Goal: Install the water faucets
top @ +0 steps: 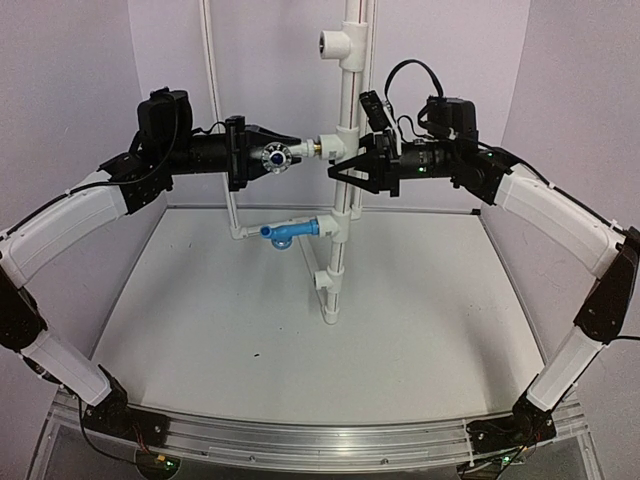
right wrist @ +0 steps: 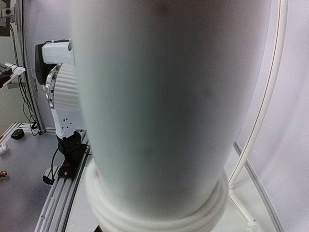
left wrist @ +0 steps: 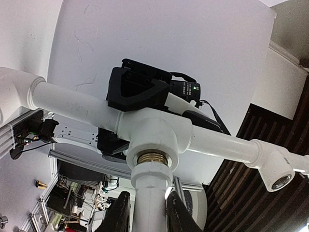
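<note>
Overview: I look down on a grey table (top: 250, 340) with a white vertical pipe (top: 336, 255) standing at its middle and one of my arms reaching in from each side.

White faucet (top: 303, 151): it lies level at the pipe's left side. Its stem enters the middle T fitting (top: 340, 140), and a brass ring (left wrist: 152, 157) shows at the joint. A round knob (top: 272, 157) with a blue centre faces the overhead camera.

Left gripper (top: 285, 155): its two black fingers (left wrist: 120, 212) are open on either side of the white faucet's stem, just short of the fitting.

Right gripper (top: 348, 165): it is clamped around the vertical pipe just below the middle T fitting, coming from the opposite side. Its own wrist camera sees mostly blurred white pipe, with the left arm (right wrist: 60, 96) behind it.

Blue faucet (top: 290, 232): it is seated in a lower fitting (top: 338, 225) on the pipe and sticks out level to the left, its round mouth towards the overhead camera. It sits well below both grippers.

Top fitting (top: 335, 42): its round, metal-lined mouth faces left.

Writing: small white print sits beside a green light (left wrist: 194, 88) on the right wrist, too small for me to read.
</note>
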Available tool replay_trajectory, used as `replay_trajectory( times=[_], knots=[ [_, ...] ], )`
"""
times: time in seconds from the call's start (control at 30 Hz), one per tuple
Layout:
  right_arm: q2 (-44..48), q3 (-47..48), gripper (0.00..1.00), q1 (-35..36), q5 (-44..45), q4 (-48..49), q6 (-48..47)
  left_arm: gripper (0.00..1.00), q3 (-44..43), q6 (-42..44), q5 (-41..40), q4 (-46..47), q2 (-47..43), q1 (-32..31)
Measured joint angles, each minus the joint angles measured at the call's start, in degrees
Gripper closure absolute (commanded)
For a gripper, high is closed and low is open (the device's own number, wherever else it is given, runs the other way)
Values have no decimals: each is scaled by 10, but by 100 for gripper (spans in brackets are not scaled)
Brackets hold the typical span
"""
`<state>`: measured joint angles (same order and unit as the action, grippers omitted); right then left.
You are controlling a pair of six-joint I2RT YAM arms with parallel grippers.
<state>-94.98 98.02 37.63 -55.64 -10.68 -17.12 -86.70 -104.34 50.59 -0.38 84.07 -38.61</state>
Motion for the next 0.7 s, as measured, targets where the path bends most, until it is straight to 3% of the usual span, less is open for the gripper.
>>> replay_trajectory(
  times=[0.33,0.7],
  knots=[
    [9,-9,100,4,12,2,2,100,-4,102,-6,-16,-1,0],
    [19,-23,100,11,21,9,3,100,-58,303,-51,-146,-5,-14]
  ],
)
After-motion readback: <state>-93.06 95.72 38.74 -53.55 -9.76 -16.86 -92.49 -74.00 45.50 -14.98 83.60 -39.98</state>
